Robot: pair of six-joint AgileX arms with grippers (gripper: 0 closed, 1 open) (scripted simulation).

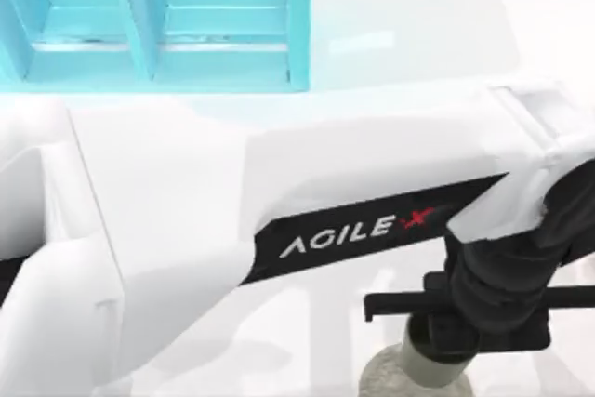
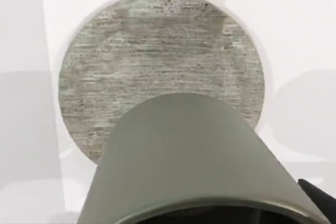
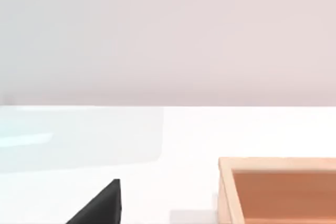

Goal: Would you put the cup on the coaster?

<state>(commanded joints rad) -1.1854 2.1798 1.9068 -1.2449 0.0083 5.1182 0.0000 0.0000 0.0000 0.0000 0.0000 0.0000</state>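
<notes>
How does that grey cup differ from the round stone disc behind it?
The cup is smooth, plain grey-olive; the coaster is mottled and streaked like stone. The cup is a tall hollow cylinder with a rim, the coaster a flat disc lying on the white table. The coaster looks wider. Both are round and greyish.

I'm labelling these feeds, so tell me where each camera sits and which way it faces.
Top view: above the table, looking down; my white left arm crosses it, left gripper over the cup, teal shelf behind.
Left wrist view: on the left wrist, looking down past the cup at the coaster.
Right wrist view: on the right wrist, facing across the table toward a wooden box.
Top and left wrist views share the cup.
</notes>
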